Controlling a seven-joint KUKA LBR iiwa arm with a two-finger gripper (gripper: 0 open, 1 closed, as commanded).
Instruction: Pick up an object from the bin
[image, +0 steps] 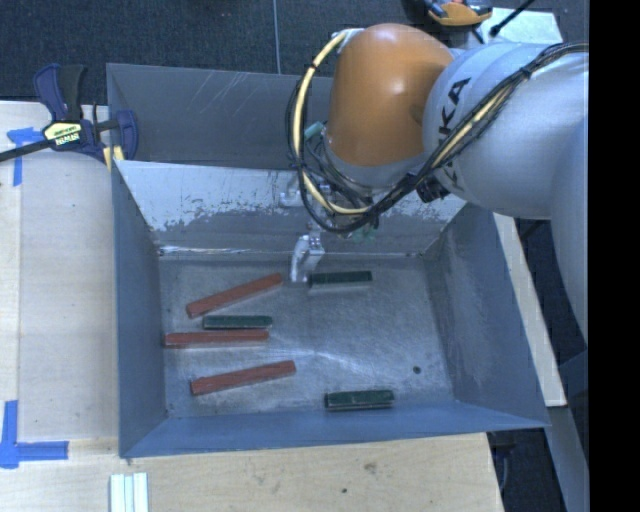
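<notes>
Dark green bar (340, 279), short and flat, lies on the floor of the grey metal bin (138, 300) close to the far wall, roughly level across the camera view. Its left end sits just beside the metal tip of the jaws, which hang low at the far middle of the bin floor. On the other side of that tip is the raised right end of a tilted red-brown stick (235, 296), which slopes down towards the left. The tip stands between these two ends. From this angle I cannot tell whether it touches either one, and nothing can be seen between the jaws. Whether the jaws are apart or together cannot be told, because the wrist hides most of them.

Above them sits the orange cover (385, 95) of the wrist, with yellow and black cables (308, 120) looped round its left side. The silver arm (520, 120) runs off to the right.

Four more pieces lie well apart from the jaws. A second green bar (237, 322) lies left of centre, just below the tilted stick. A middle red-brown stick (216, 338) lies right under that, nearly level. A lower red-brown stick (243, 378) lies nearer the front, slightly tilted. A front green bar (358, 400) lies alone by the near wall, right of centre.
</notes>
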